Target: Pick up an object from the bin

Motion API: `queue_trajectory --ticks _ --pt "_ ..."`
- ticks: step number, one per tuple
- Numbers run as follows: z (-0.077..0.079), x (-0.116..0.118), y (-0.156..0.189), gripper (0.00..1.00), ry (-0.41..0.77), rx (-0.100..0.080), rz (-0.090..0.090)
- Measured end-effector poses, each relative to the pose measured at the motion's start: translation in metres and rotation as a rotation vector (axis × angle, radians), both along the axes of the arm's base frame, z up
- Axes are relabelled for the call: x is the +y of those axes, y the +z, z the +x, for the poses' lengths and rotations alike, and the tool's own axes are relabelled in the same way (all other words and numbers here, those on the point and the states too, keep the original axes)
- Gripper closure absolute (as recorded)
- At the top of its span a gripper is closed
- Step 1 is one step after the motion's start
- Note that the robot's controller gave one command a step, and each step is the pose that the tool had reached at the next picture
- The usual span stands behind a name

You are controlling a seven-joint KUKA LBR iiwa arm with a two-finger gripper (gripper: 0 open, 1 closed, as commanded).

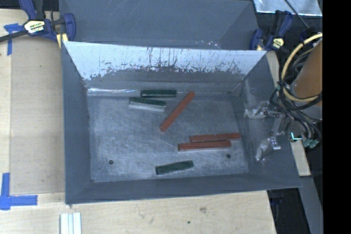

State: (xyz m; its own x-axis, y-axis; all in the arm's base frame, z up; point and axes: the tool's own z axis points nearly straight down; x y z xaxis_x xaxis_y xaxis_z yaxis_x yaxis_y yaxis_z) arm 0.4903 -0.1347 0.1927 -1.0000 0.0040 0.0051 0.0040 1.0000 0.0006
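— Red-brown sticks (209,141), two side by side, are lying just left of the gripper (259,133), their long axes running left to right, pointing at it.
— Jaws?
— Standing apart, gripping nothing, hanging by the right wall (253,82).
— Room?
— Bare floor (126,140) is lying around the pair, though the wall is crowding their right ends.

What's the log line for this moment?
fingers: open, empty | position: over grey metal bin's right wall | nearest: two red-brown flat sticks

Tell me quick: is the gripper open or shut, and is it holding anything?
Gripper: open, holding nothing.
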Motion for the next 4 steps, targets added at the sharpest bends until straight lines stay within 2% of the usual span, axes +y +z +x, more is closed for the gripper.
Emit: queue_trajectory --ticks 1,2,3,4 --pt "0.002 0.001 0.004 0.0 0.003 -0.008 -0.002" --pt "0.002 0.001 0.003 0.0 0.004 -0.009 -0.002" --pt "0.004 0.022 -0.051 0.0 0.25 -0.008 -0.001" --pt "0.046 0.01 -0.117 1.0 0.398 -0.024 -0.003"
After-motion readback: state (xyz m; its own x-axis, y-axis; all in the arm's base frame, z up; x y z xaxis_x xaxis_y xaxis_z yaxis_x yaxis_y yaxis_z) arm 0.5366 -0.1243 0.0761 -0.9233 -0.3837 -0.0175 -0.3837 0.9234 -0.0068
